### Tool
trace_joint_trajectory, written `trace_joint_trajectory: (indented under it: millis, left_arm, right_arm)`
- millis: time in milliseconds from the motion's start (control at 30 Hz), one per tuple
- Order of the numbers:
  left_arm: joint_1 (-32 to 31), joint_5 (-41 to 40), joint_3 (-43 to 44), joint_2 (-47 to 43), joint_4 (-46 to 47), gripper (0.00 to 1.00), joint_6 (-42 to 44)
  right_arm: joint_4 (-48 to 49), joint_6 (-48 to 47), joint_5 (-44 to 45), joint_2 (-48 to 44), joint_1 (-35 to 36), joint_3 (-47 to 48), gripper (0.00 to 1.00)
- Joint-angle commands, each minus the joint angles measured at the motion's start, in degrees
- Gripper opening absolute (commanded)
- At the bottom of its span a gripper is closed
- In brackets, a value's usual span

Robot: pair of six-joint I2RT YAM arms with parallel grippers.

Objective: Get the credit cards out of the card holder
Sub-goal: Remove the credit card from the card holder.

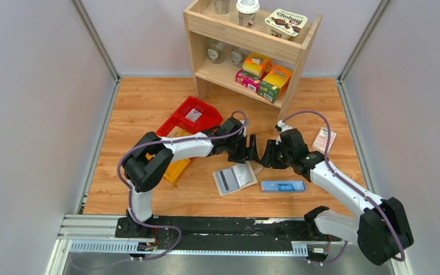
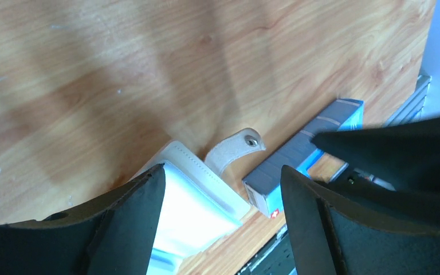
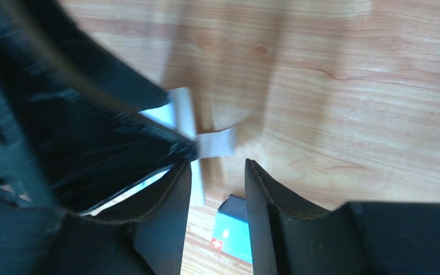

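The cream-beige card holder lies open on the table, pale blue lining up, its snap tab pointing right. A card with a dark stripe shows on its left half. My left gripper is open and empty just above the holder's far edge. In the left wrist view the holder and the tab lie between the open fingers, midpoint. My right gripper faces the left one, partly open and empty over the tab, midpoint.
A long blue box lies right of the holder; it also shows in both wrist views. A pink-white packet lies at the right. Red and yellow bins sit left. A wooden shelf stands behind.
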Motion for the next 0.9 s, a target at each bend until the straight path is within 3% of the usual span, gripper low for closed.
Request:
trace_joint_trajectory:
  millis: [0, 167, 333, 667, 867]
  left_arm:
    - [0.0, 2.0, 5.1, 4.2, 1.1, 0.81, -0.2]
    - [1.0, 1.8, 7.1, 5.2, 0.3, 0.81, 0.2]
    - [3.0, -1.0, 5.6, 0.1, -0.2, 0.81, 0.9]
    - [5.4, -10.7, -2.6, -16.0, -4.6, 0.81, 4.0]
    - [5.2, -10.6, -11.7, -23.9, -7.9, 0.80, 6.3]
  right_arm:
    - [4.4, -2.0, -5.3, -5.2, 0.4, -1.6, 0.40]
    - [8.0, -2.9, -16.4, -5.3, 0.4, -3.4, 0.34]
    - [17.2, 1.0, -27.1, 0.8, 0.4, -5.7, 0.26]
    - [21.8, 3.2, -28.5, 11.9, 0.4, -5.4, 0.15]
    - [16.6, 1.7, -24.2, 9.2, 0.4, -3.3, 0.16]
